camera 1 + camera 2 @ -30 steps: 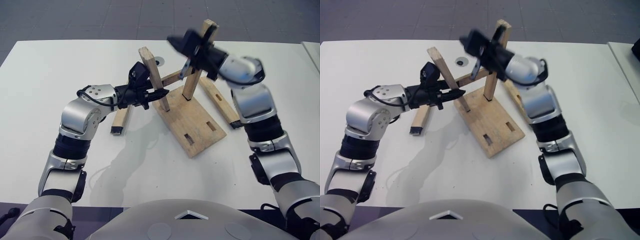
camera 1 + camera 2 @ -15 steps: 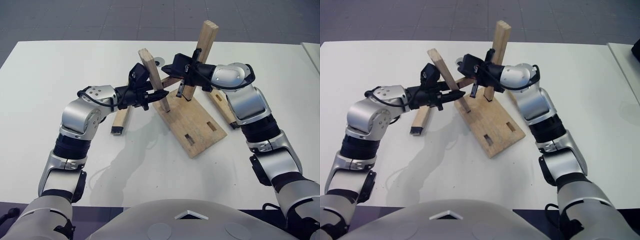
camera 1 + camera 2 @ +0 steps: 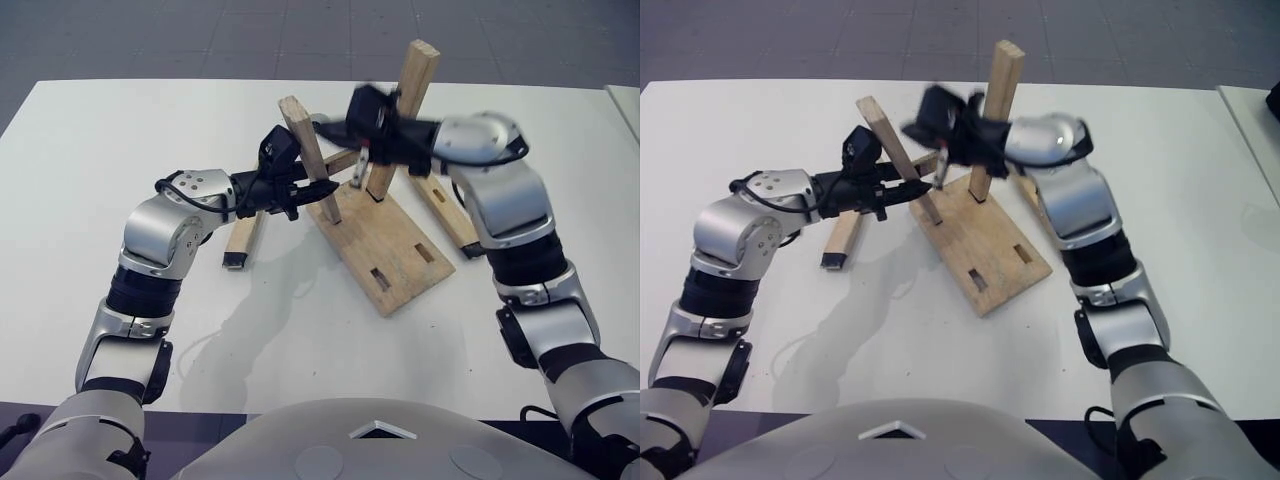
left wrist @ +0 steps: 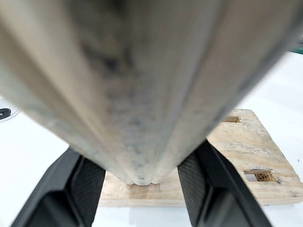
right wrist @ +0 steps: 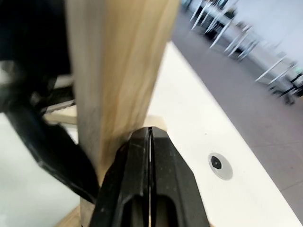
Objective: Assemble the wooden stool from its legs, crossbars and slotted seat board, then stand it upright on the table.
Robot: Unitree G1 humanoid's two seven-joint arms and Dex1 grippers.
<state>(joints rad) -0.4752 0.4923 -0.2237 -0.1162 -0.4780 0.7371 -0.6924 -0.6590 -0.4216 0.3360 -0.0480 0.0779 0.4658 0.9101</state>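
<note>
hidden: the right tool [image 5: 150, 142] is smeared in the head views, at upper centre of the frame between the two standing legs; the left tool [image 3: 318, 189] covers a band of the tilted leg [image 3: 308, 150] low down; the right forearm cuts off part of the loose piece [image 3: 447, 215] lying right of centre.
left tool: clamped on the tilted leg, with a black finger [image 4: 85, 184] on either face of the wood.
right tool: its two black fingers are pressed flat together with nothing between them; the tips sit close to a wooden leg, and contact cannot be made out.
seat board [image 3: 385, 250]: lies flat at centre frame, long axis running from upper left to lower right, with two rectangular slots open near its lower end.
tilted leg: stands in the seat board's upper end, its top leaning to the upper left.
tall leg [image 3: 415, 70]: stands in the seat board just beside it, its top leaning to the upper right.
crossbar [image 3: 340, 160]: short, spans between the two standing legs; the end at the tall leg is covered.
loose leg [image 3: 241, 238]: flat on the counter [image 3: 120, 150] left of the seat board, long axis near vertical in the frame, with a dark cap at its lower end.
materials: pale bare timber of square section with the grain showing; the counter is smooth and white, with a round fitting [image 5: 216, 162] set in it.
</note>
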